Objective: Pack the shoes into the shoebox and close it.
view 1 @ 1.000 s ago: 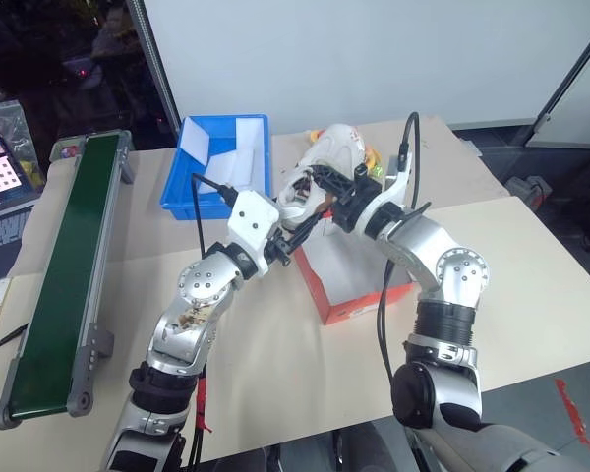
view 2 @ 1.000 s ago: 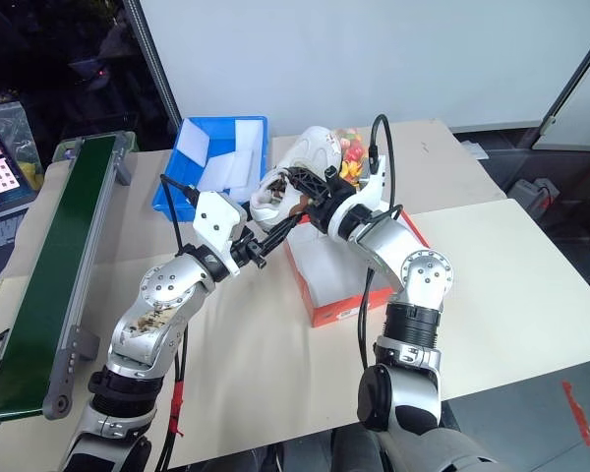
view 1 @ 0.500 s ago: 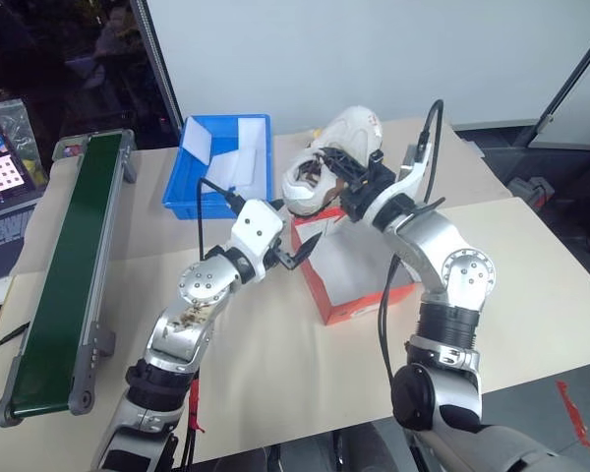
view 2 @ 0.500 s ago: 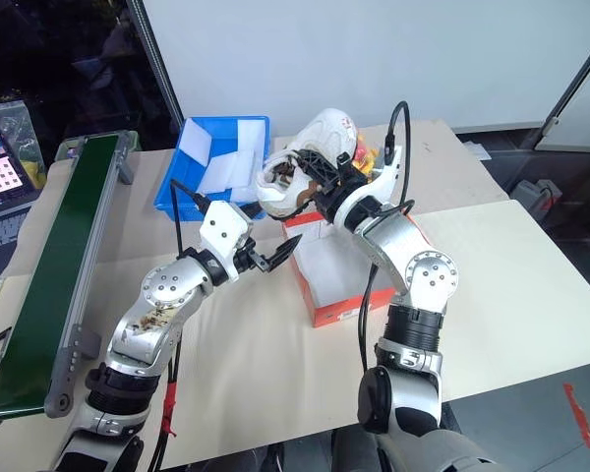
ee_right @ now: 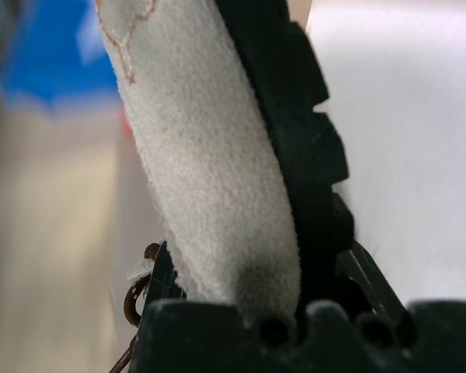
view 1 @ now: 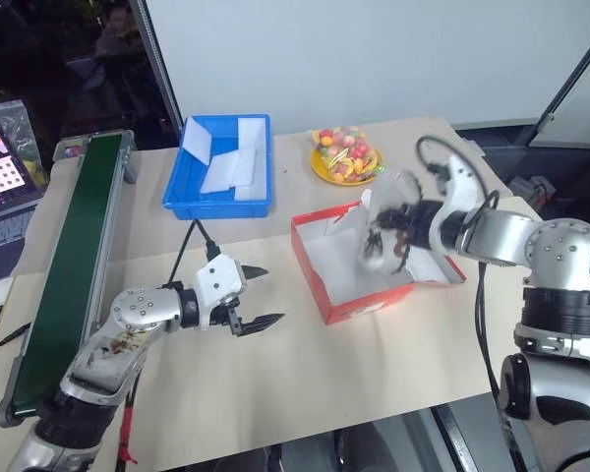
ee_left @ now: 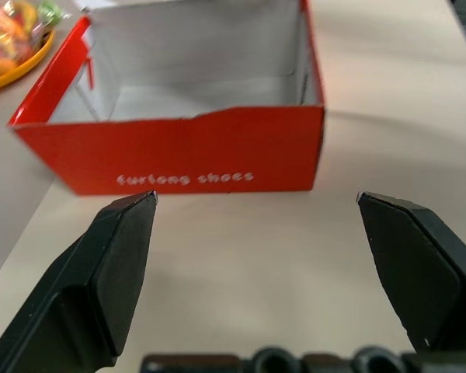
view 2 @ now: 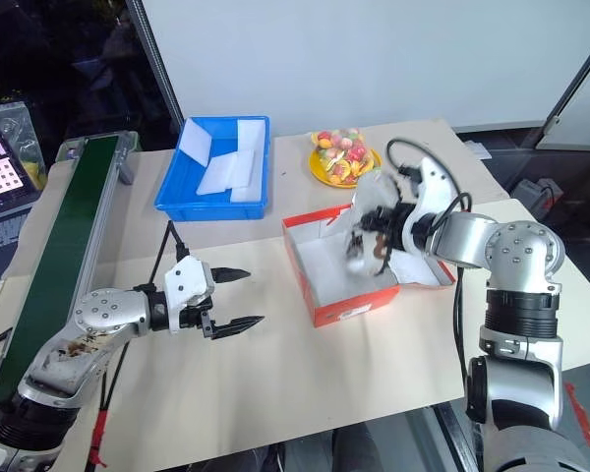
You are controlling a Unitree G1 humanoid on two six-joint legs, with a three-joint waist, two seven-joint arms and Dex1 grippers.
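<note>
The left gripper [view 1: 256, 295] has let go and pulled back over the tan table [view 1: 305, 383] with jaws spread, so the right gripper [view 1: 391, 241], pinching the white suede shoe [view 1: 379, 221], alone swings it into the open red cardboard shoebox [view 1: 359, 300].

I stand in a robotics lab: a green conveyor belt [view 1: 64, 270] edges my paper-covered table [view 1: 275, 393], a white partition [view 1: 374, 49] behind, a laptop [view 1: 2, 167] showing calibration tags.
</note>
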